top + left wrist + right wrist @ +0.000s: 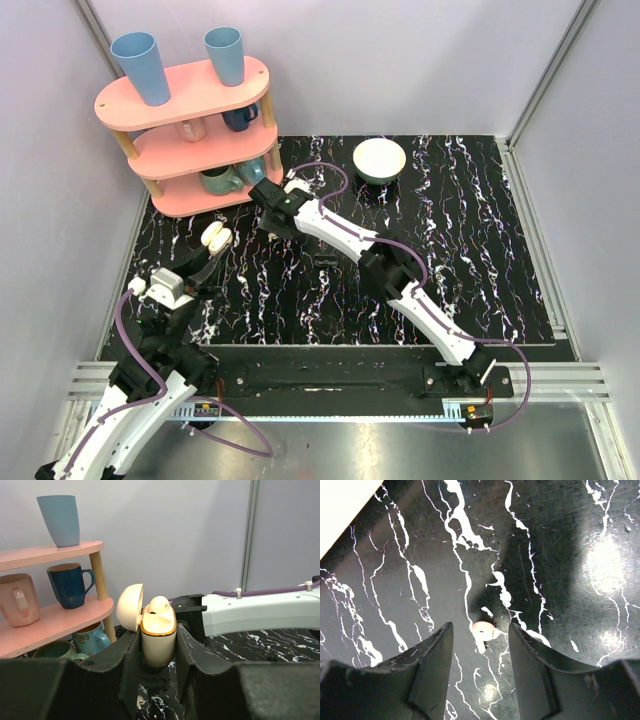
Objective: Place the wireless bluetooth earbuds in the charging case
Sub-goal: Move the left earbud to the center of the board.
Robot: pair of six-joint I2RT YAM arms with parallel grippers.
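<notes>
Over on the left of the worktop [480, 250], the charging case [157, 640] stands upright between the fingers of the left end effector [157, 647], first earbud [159, 605] sitting in it. The shelf rack [185, 100] is behind it, with the bowl [380, 160] to the rack's right. The second earbud [484, 628] lies on the worktop between the fingers of the right end effector [481, 630], clear of both.

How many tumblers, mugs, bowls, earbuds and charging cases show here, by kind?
Blue tumblers: 2
Mugs: 4
White bowl: 1
Earbuds: 2
Charging case: 1
Total: 10
</notes>
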